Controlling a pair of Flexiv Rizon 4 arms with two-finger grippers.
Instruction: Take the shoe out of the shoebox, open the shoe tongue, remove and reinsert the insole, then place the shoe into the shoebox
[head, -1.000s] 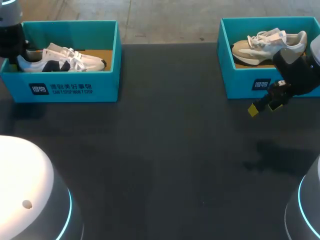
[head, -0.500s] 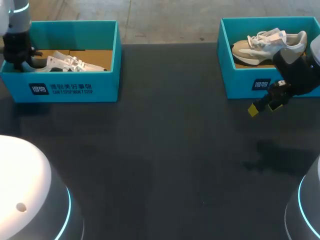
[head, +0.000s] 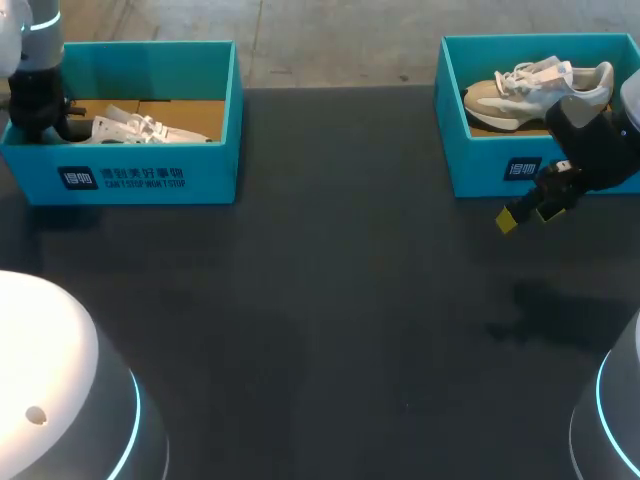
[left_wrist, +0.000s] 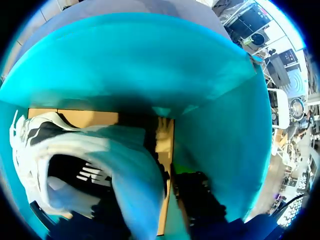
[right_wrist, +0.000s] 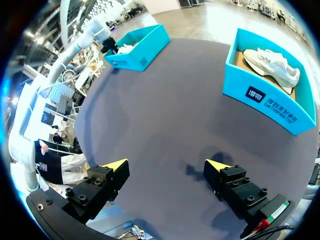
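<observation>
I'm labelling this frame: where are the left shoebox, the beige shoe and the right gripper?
left shoebox (head: 150, 178): head view, front wall.
beige shoe (head: 510, 95): head view, its side.
right gripper (right_wrist: 166, 165): right wrist view, midway between its fingertips.

The right arm ends in a black two-fingered claw (right_wrist: 167, 167). Its blocky fingers (right_wrist: 95, 189) carry round socket screws and bright yellow wedge tips (right_wrist: 116, 165). Red and green wires (right_wrist: 265, 222) sit just behind the claw. Further back, white rounded shells (head: 45, 350) on both arms wear glowing cyan rings (head: 137, 425).
</observation>
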